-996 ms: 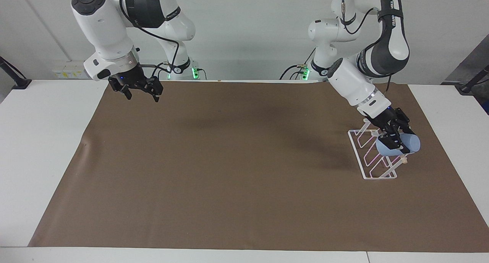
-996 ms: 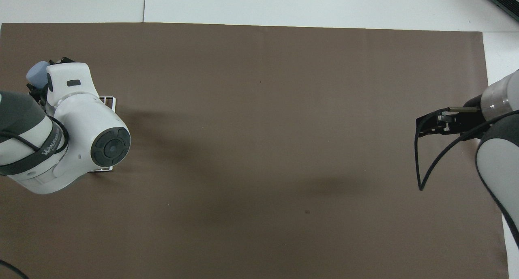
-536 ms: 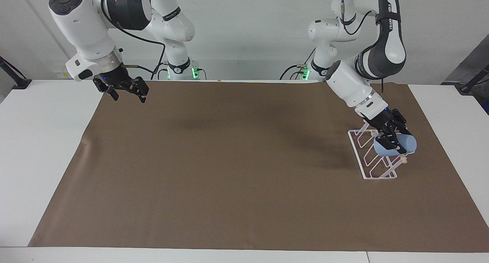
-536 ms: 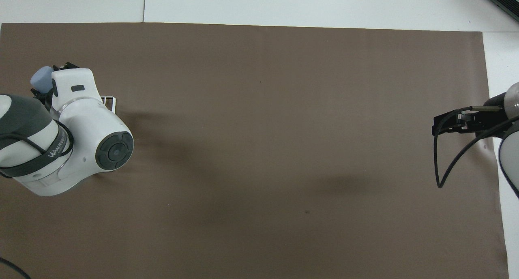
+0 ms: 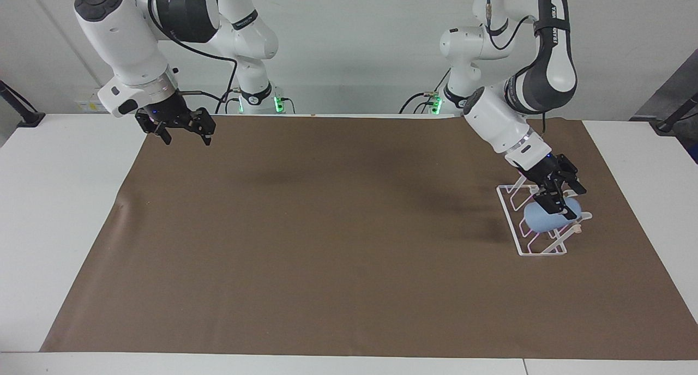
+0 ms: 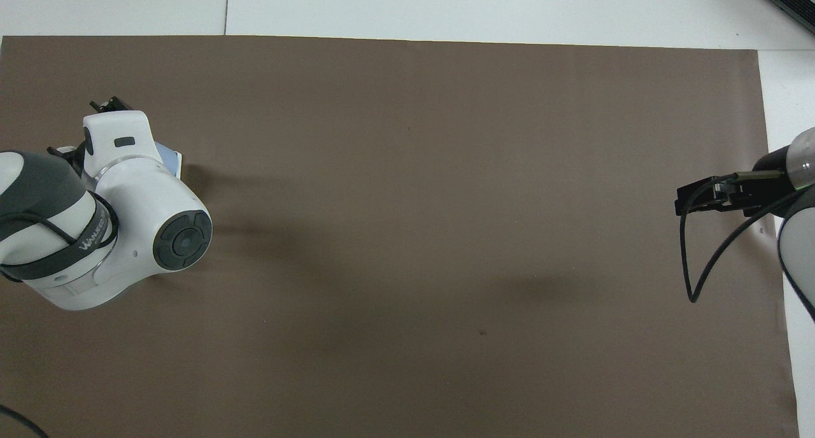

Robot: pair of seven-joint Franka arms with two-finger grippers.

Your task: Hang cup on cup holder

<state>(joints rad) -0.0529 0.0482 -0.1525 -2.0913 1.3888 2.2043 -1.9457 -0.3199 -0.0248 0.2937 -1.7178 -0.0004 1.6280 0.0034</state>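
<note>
Blue cup (image 5: pixel 543 217) now lower, slumped onto rack (image 5: pixel 531 249) prongs, left jaws (image 5: pixel 557 196) newly parted just above; likely hung; right jaws (image 5: pixel 182 132) wide, empty, waiting over worktop edge.

Cup (image 5: pixel 541 218) on cup holder (image 5: pixel 523 239)

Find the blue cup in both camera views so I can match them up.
Facing view: the cup lies tilted on the cup holder, under the left gripper.
Overhead view: only a blue sliver of it shows beside the left arm's wrist.
Shared landmark: the brown mat.
</note>
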